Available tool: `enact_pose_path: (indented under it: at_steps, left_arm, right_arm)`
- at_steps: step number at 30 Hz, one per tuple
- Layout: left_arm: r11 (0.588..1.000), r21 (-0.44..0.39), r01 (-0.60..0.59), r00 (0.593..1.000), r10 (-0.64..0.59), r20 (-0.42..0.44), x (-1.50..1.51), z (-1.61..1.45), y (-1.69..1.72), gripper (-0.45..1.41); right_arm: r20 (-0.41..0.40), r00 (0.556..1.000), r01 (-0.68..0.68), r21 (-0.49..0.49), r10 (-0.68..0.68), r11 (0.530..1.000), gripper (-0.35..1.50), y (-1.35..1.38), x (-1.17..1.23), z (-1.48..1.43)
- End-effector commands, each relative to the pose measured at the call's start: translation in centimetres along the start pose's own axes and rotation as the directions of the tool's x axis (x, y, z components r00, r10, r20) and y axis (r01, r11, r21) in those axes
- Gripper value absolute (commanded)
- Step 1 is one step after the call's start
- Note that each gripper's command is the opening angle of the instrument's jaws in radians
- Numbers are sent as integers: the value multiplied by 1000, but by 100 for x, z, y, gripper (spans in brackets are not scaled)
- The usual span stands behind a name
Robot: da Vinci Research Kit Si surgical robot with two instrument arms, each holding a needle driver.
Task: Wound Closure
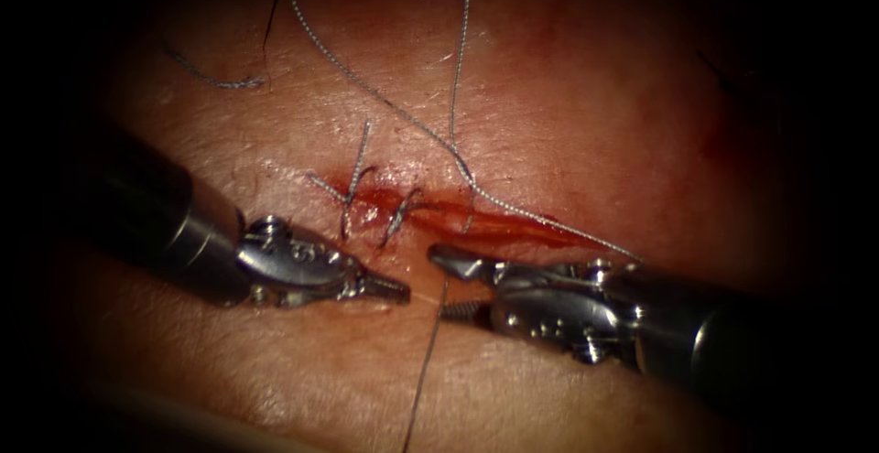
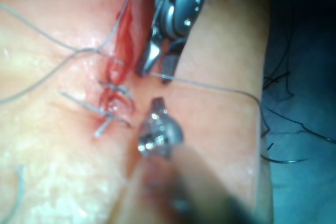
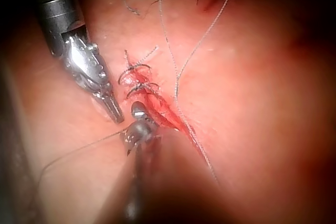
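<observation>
On the left, the left tool (image 1: 389, 286) rests its closed, empty fingers on the tissue (image 1: 586, 96) just below the two stitches (image 1: 375, 201) already crossing the cut (image 1: 494, 224). To its right, the right tool (image 1: 449, 281) has its fingers spread open around the thread (image 1: 426, 371). I cannot make out the needle.

Tissue (image 1: 568, 78) carried everything. Cut (image 1: 476, 220) ran across its middle w/ red fluid (image 1: 513, 226) along it. Two stitches (image 1: 375, 206) crossed the cut's left end. Thread (image 1: 366, 87) lay over the tissue above the cut and crossed it. A short cut end of thread (image 1: 215, 78) lay well up-left of the cut.
</observation>
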Motion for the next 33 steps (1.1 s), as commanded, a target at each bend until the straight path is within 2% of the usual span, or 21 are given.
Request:
enact_pose_path:
  at_steps: [1, 2, 4, 6, 8, 12, 17, 22, 24, 25, 26, 28, 29, 30, 33]
  left_arm:
    - [1000, -2, 3, 1000, -3, 3, -8, 6, 3, -18]
    - [1000, -2, 3, 1000, -3, 3, -8, 6, 3, -18]
    - [1000, -2, 2, 1000, -2, 3, -9, 6, 3, -18]
    - [1000, -2, 8, 1000, -8, 3, -9, 6, 3, -18]
    - [1000, -2, 8, 1000, -8, 3, -9, 6, 3, -18]
    - [1000, -2, 8, 1000, -8, 3, -9, 6, 3, -18]
    - [1000, -2, 8, 1000, -8, 3, -9, 6, 3, -18]
    - [1000, -2, 8, 1000, -8, 3, -9, 5, 2, -18]
    - [1000, -2, 8, 1000, -8, 3, -9, 5, 2, -18]
    - [1000, -2, 8, 1000, -8, 3, -9, 5, 2, -18]
    - [1000, -2, 8, 1000, -8, 3, -9, 6, 2, -18]
    - [1000, -1, 8, 1000, -8, 3, -9, 6, 2, -18]
    - [1000, -1, 8, 1000, -8, 3, -9, 6, 2, -18]
    - [1000, -1, 8, 1000, -8, 3, -9, 6, 2, -18]
    - [1000, -1, 8, 1000, -8, 3, -9, 6, 2, -18]
  right_arm:
    - [-6, 1000, -4, 5, 4, 1000, 133, -4, 3, 12]
    - [-1, 1000, -4, 13, 4, 1000, 126, -4, 3, 13]
    - [18, 1000, -3, 92, 1, 996, 26, -6, 3, 14]
    - [23, 1000, -2, 168, -2, 986, -35, -10, 3, 16]
    - [26, 1000, 8, 196, -13, 981, -35, -15, 2, 16]
    - [31, 998, -68, 235, 63, 970, -35, -31, 6, 11]
    - [24, 992, -125, 248, 123, 961, -35, -42, 30, -8]
    - [2, 987, -157, 270, 162, 950, -35, -60, 95, -45]
    - [-17, 984, -167, 284, 180, 944, -35, -67, 132, -61]
    - [-32, 983, -165, 289, 182, 943, -35, -72, 154, -69]
    - [-57, 979, -167, 309, 194, 936, -35, -81, 189, -79]
    - [-90, 975, -165, 332, 205, 929, -35, -92, 231, -87]
    - [-118, 971, -152, 358, 206, 921, -35, -102, 272, -94]
    - [-134, 971, -138, 369, 199, 919, -35, -106, 294, -98]
    - [-168, 965, -122, 396, 203, 910, -35, -109, 336, -105]
